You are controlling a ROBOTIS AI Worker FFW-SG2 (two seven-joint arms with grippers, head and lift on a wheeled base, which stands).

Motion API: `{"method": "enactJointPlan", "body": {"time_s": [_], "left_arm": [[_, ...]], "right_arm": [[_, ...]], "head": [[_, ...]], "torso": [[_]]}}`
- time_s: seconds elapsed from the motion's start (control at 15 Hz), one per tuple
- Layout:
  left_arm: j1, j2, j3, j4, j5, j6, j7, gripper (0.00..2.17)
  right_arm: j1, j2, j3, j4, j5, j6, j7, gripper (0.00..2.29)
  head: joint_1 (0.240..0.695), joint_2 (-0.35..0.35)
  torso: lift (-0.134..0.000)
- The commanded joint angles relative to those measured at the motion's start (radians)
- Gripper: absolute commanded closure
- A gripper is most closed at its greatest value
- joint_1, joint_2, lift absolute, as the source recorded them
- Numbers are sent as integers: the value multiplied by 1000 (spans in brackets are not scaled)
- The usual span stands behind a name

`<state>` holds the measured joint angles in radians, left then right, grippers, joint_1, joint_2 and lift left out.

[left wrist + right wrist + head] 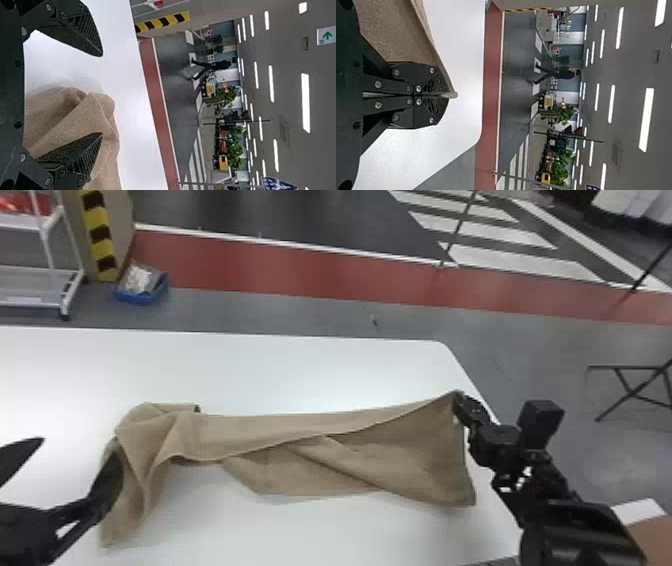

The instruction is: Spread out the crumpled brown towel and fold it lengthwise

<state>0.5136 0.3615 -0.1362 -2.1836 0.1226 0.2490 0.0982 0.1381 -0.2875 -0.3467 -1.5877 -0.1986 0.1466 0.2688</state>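
Where its far right corner comes to a point, the brown towel (320,427) is pinched in my right pincer (459,397), whose two fingers are closed together on the cloth. The right wrist view shows the thin edge held between the tips, with a small bit of cloth poking out past them.

My left pincer (80,445) is spread wide, with an open gap between its fingers and nothing clasped. One finger (107,480) is at the bunched left end of the towel, overlapping the folds as I see them; whether it presses on the cloth I cannot tell. The other is apart from the towel, over the bare white surface.

The towel lies stretched from left to right across the white worktop (300,365). Its left end is gathered into loose, standing folds, with one tail of cloth running toward me. Through the middle, a smooth long band lies along the far side, and a darker, creased layer spreads out below it on my side. On the right, the cloth widens and slopes down from my right pincer to a near corner.

Beyond the worktop are a wheeled white rack (42,285), a blue bin (142,297) on the floor beside a yellow-and-black striped post (102,237), and a red floor strip (280,267).
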Motion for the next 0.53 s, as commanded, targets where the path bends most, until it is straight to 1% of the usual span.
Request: {"method": "enactJointPlan", "body": {"time_s": [0.0, 0.13, 0.2, 0.47], "left_arm": [[74, 23, 26, -4, 9, -87, -2, 215], [106, 25, 32, -2, 35, -115, -29, 255], [114, 25, 24, 4, 37, -115, -35, 336], [151, 28, 10, 7, 62, -105, -120, 340]], "right_arm": [[3, 1, 0, 0, -1, -3, 1, 1531], [3, 1, 0, 0, -1, 0, 3, 1531], [3, 4, 2, 0, -1, -3, 4, 1531], [6, 8, 3, 0, -1, -15, 6, 1531]], "head": [[695, -302], [695, -298], [695, -302], [695, -318]], "torso": [[-124], [-124], [-124], [-124]]}}
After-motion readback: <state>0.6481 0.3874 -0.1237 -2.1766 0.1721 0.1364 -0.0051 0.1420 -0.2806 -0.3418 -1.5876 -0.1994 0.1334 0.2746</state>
